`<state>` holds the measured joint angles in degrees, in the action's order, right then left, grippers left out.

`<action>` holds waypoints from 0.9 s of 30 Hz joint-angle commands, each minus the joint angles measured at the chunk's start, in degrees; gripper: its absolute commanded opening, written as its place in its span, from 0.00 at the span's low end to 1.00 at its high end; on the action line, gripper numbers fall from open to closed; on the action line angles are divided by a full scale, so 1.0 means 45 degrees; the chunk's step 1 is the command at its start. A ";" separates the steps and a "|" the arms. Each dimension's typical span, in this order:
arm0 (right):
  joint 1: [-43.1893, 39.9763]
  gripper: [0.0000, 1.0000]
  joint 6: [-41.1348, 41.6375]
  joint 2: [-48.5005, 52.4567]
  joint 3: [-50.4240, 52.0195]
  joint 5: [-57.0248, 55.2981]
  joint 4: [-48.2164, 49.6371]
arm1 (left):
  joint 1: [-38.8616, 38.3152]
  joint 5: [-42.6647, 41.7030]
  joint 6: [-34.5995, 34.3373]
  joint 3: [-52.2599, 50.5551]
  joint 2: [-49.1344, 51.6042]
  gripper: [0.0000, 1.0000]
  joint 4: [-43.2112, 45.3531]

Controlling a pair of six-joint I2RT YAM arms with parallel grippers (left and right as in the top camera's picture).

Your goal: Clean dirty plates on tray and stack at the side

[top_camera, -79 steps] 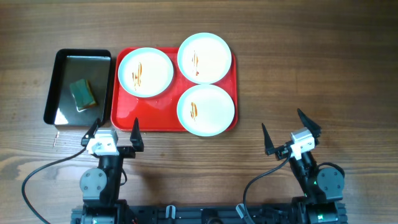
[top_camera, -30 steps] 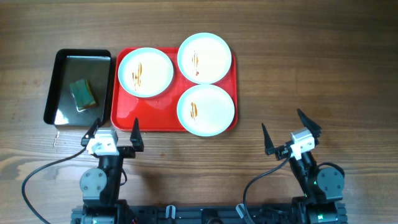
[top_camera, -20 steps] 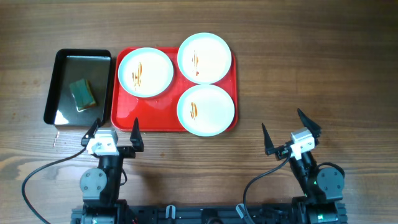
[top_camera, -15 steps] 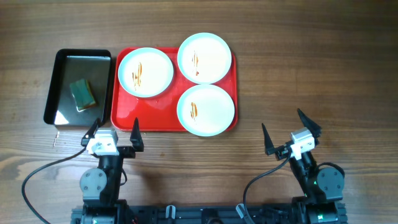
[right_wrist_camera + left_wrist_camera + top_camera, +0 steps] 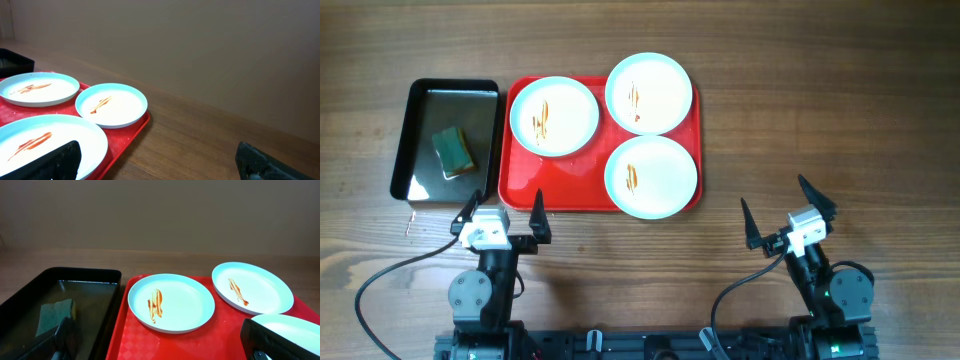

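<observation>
Black rectangular pan [image 5: 404,140] sat leftmost on the wooden desk [image 5: 840,100]. Just beside it, the red rectangular plastic tray [image 5: 520,195] held three round white plates [image 5: 554,115] [image 5: 649,93] [image 5: 651,176] (all sauce-streaked). Left hand [image 5: 506,205] and right hand [image 5: 773,195] gaped wide, holding nothing.

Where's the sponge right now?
Overhead view: the green sponge lies in the black pan on the left side, just left of the red tray and ahead of the left gripper.
</observation>
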<state>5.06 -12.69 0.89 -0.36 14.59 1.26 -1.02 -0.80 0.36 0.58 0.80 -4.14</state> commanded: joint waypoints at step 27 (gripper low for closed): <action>-0.0019 1.00 0.1515 1.2211 -1.0253 0.3385 0.0967 | 0.0029 -0.1768 -0.1525 1.0486 1.0477 1.00 -0.4410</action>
<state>5.06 -6.57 49.08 -39.00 25.26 8.25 -1.02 -8.08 -3.60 41.54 42.15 -21.93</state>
